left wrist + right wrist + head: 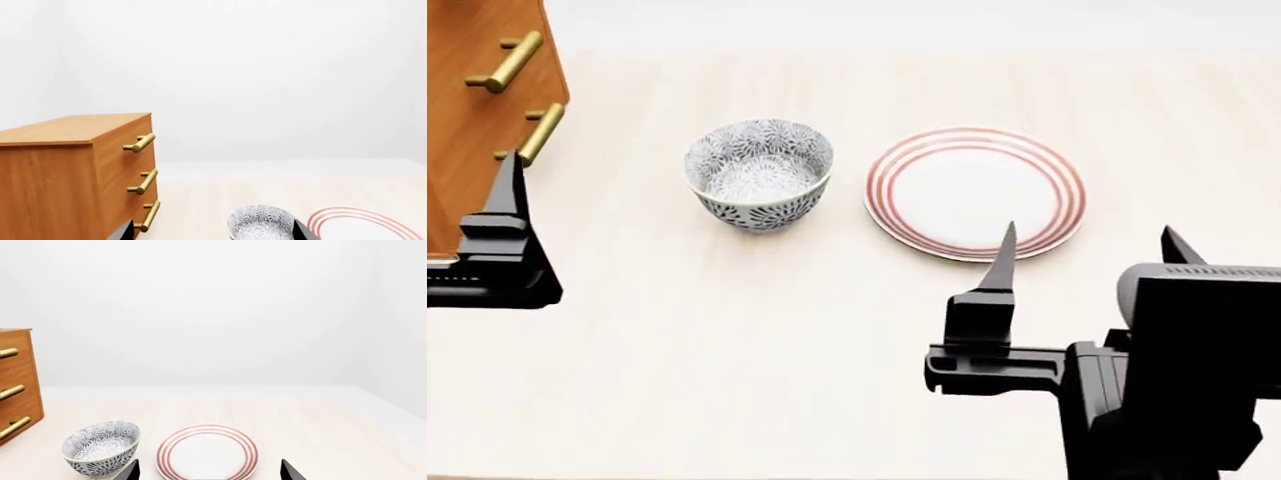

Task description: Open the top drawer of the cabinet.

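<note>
The cabinet [47,170] is an orange-brown wooden chest with three brass bar handles down its front. Its top drawer [119,134] sits flush with the front, and its handle [140,143] sticks out. My left gripper [213,236] is open and holds nothing, short of the cabinet front and touching no handle. In the head view one left finger [505,205] stands just before the cabinet [474,110]. My right gripper [1088,245] is open and empty, near the plate. The right wrist view shows the cabinet [19,390] far to one side of the right gripper [210,475].
A blue-patterned bowl [758,172] and a white plate with red rings [974,190] rest on the pale table [761,340] between the cabinet and my right arm. The bowl [261,222] lies ahead of the left gripper. White walls stand behind the table.
</note>
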`<state>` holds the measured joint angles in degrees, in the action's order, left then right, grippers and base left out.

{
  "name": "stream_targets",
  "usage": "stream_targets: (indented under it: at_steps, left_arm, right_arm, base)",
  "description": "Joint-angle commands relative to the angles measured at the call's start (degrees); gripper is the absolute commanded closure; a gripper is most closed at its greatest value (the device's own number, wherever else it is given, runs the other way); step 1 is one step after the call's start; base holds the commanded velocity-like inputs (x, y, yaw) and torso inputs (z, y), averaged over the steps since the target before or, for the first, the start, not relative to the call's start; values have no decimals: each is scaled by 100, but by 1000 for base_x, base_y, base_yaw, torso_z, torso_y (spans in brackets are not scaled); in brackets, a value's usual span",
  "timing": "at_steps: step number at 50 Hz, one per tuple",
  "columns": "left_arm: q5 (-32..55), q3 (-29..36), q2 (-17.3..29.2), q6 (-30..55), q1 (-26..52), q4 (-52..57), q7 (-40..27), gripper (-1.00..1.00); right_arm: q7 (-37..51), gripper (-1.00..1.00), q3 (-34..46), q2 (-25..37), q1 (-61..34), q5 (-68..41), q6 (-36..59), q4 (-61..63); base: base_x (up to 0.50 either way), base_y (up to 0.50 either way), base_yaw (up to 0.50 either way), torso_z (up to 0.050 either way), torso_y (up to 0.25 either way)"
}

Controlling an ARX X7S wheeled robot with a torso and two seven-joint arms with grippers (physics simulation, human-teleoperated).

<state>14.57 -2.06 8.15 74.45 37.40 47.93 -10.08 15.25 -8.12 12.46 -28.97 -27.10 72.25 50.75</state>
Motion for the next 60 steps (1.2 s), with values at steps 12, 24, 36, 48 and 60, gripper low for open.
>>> stream_targets:
  at_steps: [12, 24, 36, 48, 60]
  left_arm:
    - [-35, 123, 79, -204, -21, -164, 70, -100]
    - [13, 147, 136, -247, -19, -169, 65, -100]
    - [71, 140, 147, -209, -26, -107, 27, -100]
    - [134, 153, 168, -191, -39, -72, 6, -100]
    - [171, 91, 185, -177, 33, -125, -35, -100]
  right_arm:
    - [-135, -100, -208, -18, -23, -87, -95, 53]
    - [-113, -100, -206, 9, 36, -123, -183, 20]
    - [-69, -100, -249, 33, 27, -201, -157, 57]
    - [-33, -100, -228, 61, 46, -238, -208, 25]
    - [46, -100, -217, 74, 43, -254, -207, -64]
  base:
    - [498, 0, 0, 0, 0]
    - [500, 0, 0, 0, 0]
    - [500, 0, 0, 0, 1]
    - [500, 0, 0, 0, 2]
    - [417, 0, 0, 0, 0]
